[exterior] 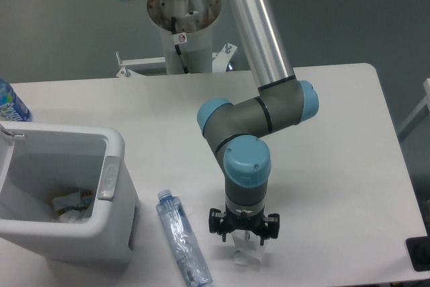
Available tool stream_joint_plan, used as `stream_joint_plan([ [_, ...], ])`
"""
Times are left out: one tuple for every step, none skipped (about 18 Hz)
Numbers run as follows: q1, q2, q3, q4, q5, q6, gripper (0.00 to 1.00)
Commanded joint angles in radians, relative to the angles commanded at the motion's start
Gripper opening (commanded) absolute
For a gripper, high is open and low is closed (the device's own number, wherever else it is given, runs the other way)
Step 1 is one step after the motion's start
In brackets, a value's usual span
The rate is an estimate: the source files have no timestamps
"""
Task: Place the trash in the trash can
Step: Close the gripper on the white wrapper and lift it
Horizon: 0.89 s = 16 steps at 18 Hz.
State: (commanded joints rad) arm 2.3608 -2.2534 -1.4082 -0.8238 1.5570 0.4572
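step: gripper [244, 242] over wrapper [247, 255] near table's front edge | jaws: wide open | next: carry to trash can [115, 140]

1. The arm [252, 45] is extended forward from its base and is bent sharply at the elbow.
2. The wrist [246, 166] is pointed straight down.
3. The pincer [243, 236] is held low; its fingers are spread wide open.
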Motion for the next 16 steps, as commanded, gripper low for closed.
stream_joint_plan([
  [0.000, 0.002, 0.000, -0.001, 0.000, -0.003, 0.44],
  [0.002, 0.002, 0.000, -0.002, 0.000, -0.003, 0.28],
  [0.002, 0.003, 0.000, 0.000, 0.000, -0.002, 0.17],
  [0.002, 0.005, -0.002, -0.001, 0.003, -0.002, 0.10],
  [0.002, 0.008, -0.002, 0.000, 0.005, -0.002, 0.05],
  [0.002, 0.014, -0.002, 0.000, 0.006, -0.002, 0.03],
  [0.002, 0.023, 0.000, 0.000, 0.011, -0.002, 0.00],
  [0.005, 0.029, 0.002, 0.000, 0.012, 0.000, 0.00],
  [0.006, 0.037, 0.006, 0.000, 0.012, -0.002, 0.00],
  [0.011, 0.041, 0.012, 0.000, 0.012, -0.003, 0.00],
  [0.018, 0.051, 0.017, -0.001, 0.012, -0.003, 0.00],
  [0.021, 0.061, 0.026, -0.002, 0.012, -0.006, 0.00],
  [0.032, 0.078, 0.035, -0.002, 0.008, -0.009, 0.00],
  [0.046, 0.106, 0.037, -0.002, 0.000, -0.018, 0.00],
  [0.057, 0.133, 0.037, -0.002, -0.014, -0.037, 0.00],
  [0.069, 0.158, 0.038, -0.002, -0.043, -0.057, 0.00],
])
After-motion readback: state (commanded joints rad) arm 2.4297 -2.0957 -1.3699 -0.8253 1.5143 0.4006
